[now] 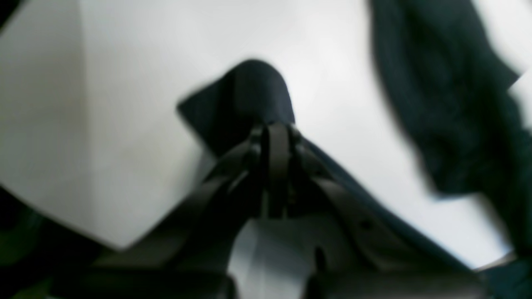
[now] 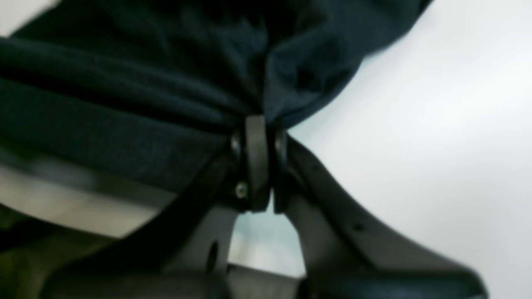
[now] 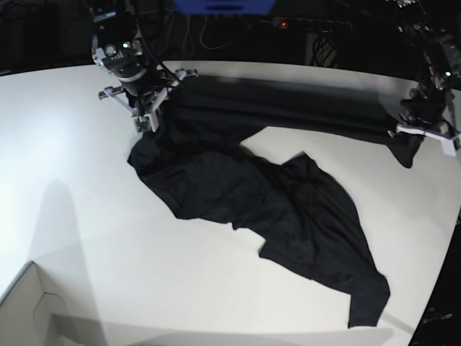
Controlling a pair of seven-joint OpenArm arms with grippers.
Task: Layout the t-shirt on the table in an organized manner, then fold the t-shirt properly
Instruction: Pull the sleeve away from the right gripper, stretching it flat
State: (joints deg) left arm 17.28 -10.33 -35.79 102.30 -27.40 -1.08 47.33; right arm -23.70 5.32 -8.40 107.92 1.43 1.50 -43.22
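Observation:
The black t-shirt (image 3: 245, 194) lies crumpled across the white table (image 3: 72, 180), with one band of cloth stretched taut along the far edge. My right gripper (image 3: 148, 119), at the far left of the base view, is shut on a bunched part of the shirt; its wrist view shows the pinched folds of fabric (image 2: 166, 104) at the gripper (image 2: 257, 124). My left gripper (image 3: 410, 140), at the far right, is shut on a sleeve end (image 1: 249, 95) that pokes out past the gripper (image 1: 276, 128). More of the shirt (image 1: 449, 104) hangs blurred at that view's right.
A pale box corner (image 3: 29, 310) sits at the near left of the table. The table's curved edge runs down the right side (image 3: 450, 245), close to the left arm. Dark cables and a blue object (image 3: 223, 6) are behind the far edge.

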